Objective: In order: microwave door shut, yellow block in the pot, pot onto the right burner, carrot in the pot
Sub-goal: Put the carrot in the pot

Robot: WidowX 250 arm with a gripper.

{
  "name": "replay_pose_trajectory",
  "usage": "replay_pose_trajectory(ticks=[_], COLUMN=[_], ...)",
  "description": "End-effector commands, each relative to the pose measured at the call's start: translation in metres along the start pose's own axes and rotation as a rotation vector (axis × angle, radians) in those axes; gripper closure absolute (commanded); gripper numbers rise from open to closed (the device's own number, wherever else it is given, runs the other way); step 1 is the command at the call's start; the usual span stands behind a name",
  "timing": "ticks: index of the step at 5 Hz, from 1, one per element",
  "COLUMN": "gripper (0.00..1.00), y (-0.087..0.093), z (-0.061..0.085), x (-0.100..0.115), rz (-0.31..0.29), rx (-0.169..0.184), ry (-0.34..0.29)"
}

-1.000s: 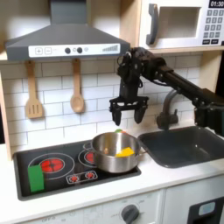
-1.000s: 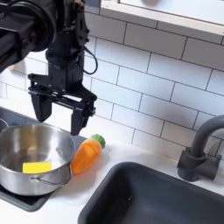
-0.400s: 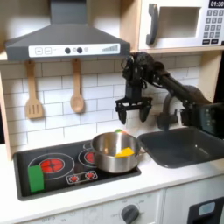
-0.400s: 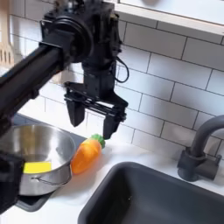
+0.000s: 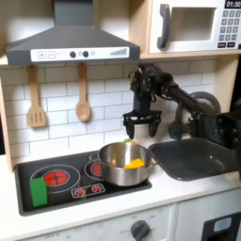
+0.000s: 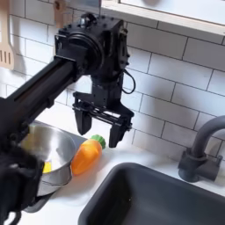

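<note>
Carrot: in the first exterior view, the tool (image 5: 140, 124), jaws wide and empty, still appears above the back rim of the pot (image 5: 122, 162) on the burner. In the second exterior view, the carrot (image 6: 86, 154) lies on the worktop beside the pot, directly below the tool, so the grasp looks next.

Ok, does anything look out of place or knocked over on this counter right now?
Nothing stands out. The carrot lies on the counter beside the pot, which sits upright with the yellow block inside. The open end effector hovers above the carrot.
</note>
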State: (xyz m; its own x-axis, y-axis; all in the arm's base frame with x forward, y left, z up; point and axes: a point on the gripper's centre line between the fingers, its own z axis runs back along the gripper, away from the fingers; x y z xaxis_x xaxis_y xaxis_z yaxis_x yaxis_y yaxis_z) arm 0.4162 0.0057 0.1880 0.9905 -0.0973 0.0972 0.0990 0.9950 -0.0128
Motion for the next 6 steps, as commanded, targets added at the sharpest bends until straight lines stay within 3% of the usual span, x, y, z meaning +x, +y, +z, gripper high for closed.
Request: replay_pose_trajectory(ticks=[1,2,5,6], gripper=[0.0,0.0,0.0,1.0], y=[0.001,0.003,0.001,0.001], z=[-0.017,-0.018,-0.04,-0.042], x=[-0.003,-0.002,-0.002,-0.001], rz=[0.037,0.058,0.081,0.08], rx=[0.009,0.006,-0.002,0.001], ry=[0.054,0.062,0.142,0.148])
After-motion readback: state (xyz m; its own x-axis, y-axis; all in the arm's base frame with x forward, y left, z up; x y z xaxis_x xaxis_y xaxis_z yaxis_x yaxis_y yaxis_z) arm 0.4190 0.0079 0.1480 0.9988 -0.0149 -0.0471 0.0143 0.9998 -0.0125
